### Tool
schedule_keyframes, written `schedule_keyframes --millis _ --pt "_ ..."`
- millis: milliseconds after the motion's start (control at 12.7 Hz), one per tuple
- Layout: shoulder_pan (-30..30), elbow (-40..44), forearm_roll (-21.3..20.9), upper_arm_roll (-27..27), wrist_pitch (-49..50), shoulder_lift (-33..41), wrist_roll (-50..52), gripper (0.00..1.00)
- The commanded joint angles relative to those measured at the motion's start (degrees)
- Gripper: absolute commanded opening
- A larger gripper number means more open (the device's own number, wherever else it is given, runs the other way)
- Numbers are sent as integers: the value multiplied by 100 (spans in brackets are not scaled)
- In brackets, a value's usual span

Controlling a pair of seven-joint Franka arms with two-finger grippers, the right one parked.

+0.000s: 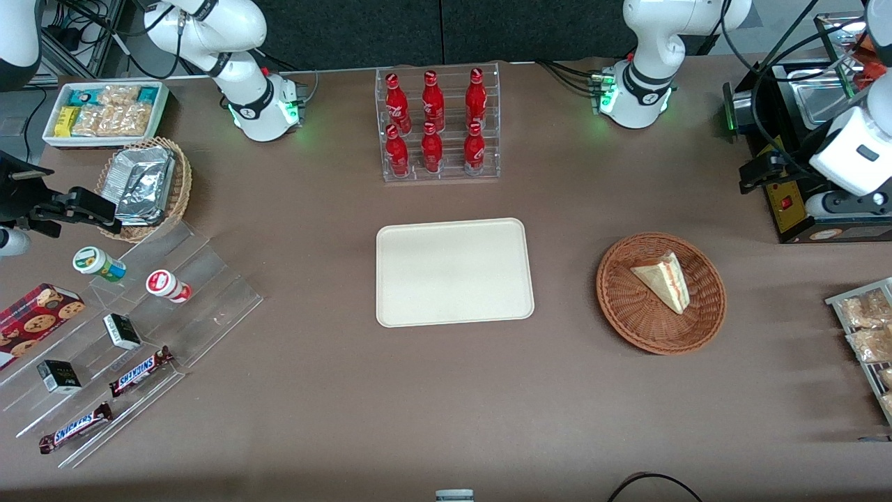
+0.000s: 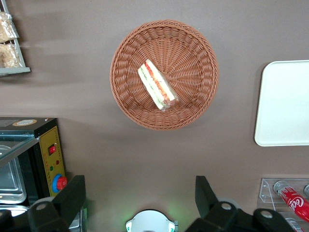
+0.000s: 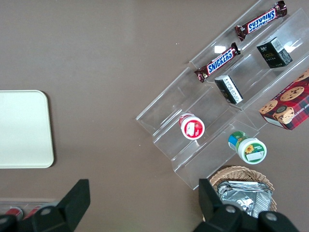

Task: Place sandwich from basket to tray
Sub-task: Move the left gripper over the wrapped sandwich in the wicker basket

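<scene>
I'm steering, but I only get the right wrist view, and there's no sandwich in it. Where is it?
Observer: The sandwich lies in the basket, toward the working arm's end of the table.
Operator: Is anything on the tray's hidden part?
Observer: No, the whole tray is bare.
Operator: Where's the end effector?
Observer: The end effector hangs open above the table, farther from the front camera than the basket, holding nothing.
</scene>
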State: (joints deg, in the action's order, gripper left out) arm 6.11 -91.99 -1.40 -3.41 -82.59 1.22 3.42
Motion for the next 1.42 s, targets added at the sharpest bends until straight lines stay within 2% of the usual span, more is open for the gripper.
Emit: schedule_keyframes --millis 0,237,711,947,1184,1342 --pt "75 94 -1 -37 234 45 0 100" --pt "75 -29 -27 -28 148 -7 9 100" --pt "48 -1372 -36 -28 -1072 36 122 100" --pt "74 -2101 -27 -11 -2152 19 1306 100" --pt "83 -2647 -27 -2 -3075 -25 2001 100" --pt "83 -3235 -27 -2 -4023 -34 2539 100"
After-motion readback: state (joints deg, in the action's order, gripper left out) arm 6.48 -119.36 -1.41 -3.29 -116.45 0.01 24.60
